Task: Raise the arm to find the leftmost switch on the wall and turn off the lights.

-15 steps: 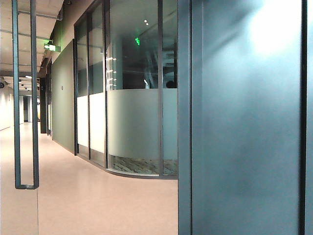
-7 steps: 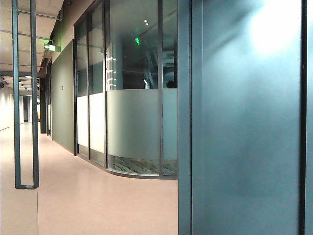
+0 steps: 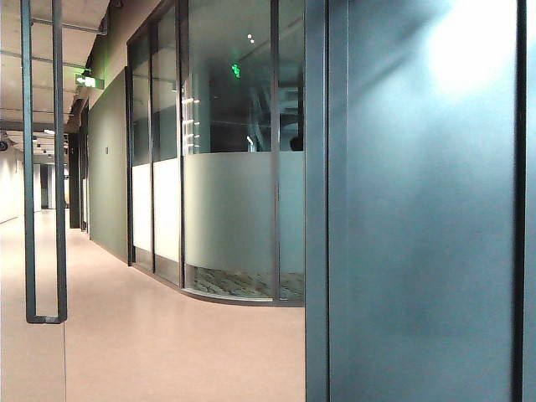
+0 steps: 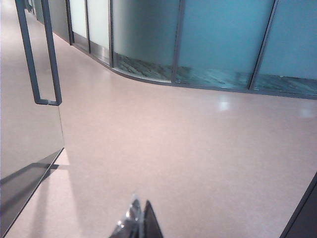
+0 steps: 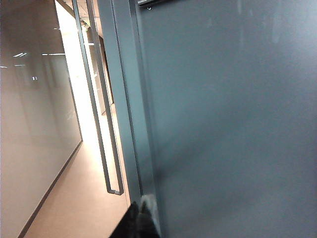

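Observation:
Only the lower edge of a dark wall fixture, likely the switch panel, shows at the top of the right wrist view. My left gripper (image 4: 140, 208) is shut with nothing in it, its tips hanging over bare pinkish floor (image 4: 173, 148). My right gripper (image 5: 140, 203) is shut too and empty, its tips close beside a grey-blue wall panel (image 5: 228, 124) and the panel's frame post (image 5: 130, 114). Neither gripper appears in the exterior view, which shows a corridor and that same kind of grey-blue wall panel (image 3: 419, 218) close on the right.
A glass door with a long dark handle (image 3: 43, 167) stands at the left; the handle also shows as the handle (image 4: 40, 59) and the handle (image 5: 106, 139). Curved frosted glass partitions (image 3: 234, 218) line the corridor. A green exit sign (image 3: 88, 81) hangs far back.

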